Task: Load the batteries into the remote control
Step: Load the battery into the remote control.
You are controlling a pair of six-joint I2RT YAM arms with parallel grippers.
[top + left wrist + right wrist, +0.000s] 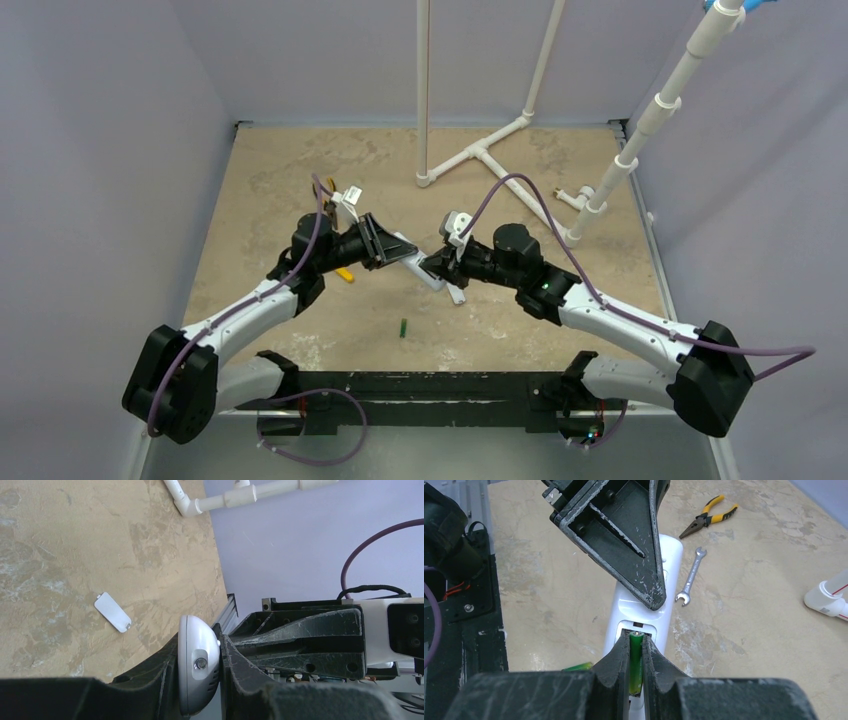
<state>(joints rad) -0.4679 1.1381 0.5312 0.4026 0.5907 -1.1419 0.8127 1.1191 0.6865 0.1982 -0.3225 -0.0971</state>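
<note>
Mottled tan stone patterning covered the counter, hemmed in by pale lilac walls. Near its middle, the right pincer was squeezed narrow on a green battery, whose tip sat at the mouth of the open bay in the white remote control. The left pincer was clamped tight on the remote's far end, jaws pressed against both faces.

Seen from above, the second battery lay loose at six o'clock from the remote, well apart from both arms. In the left wrist view, a white battery cover lay flat at ten o'clock from that pincer. From the right wrist, a silver wrench lay at one o'clock of the bay, with yellow-handled pliers beyond it.

The likeliest trouble was jamming: the fingers flanked the battery closely and looked likely to strike the bay walls before it seated. A hard push lengthwise could also slide the remote through the left grip. Letting go early would probably drop the battery, and it could roll off. Its polarity could not be read.
</note>
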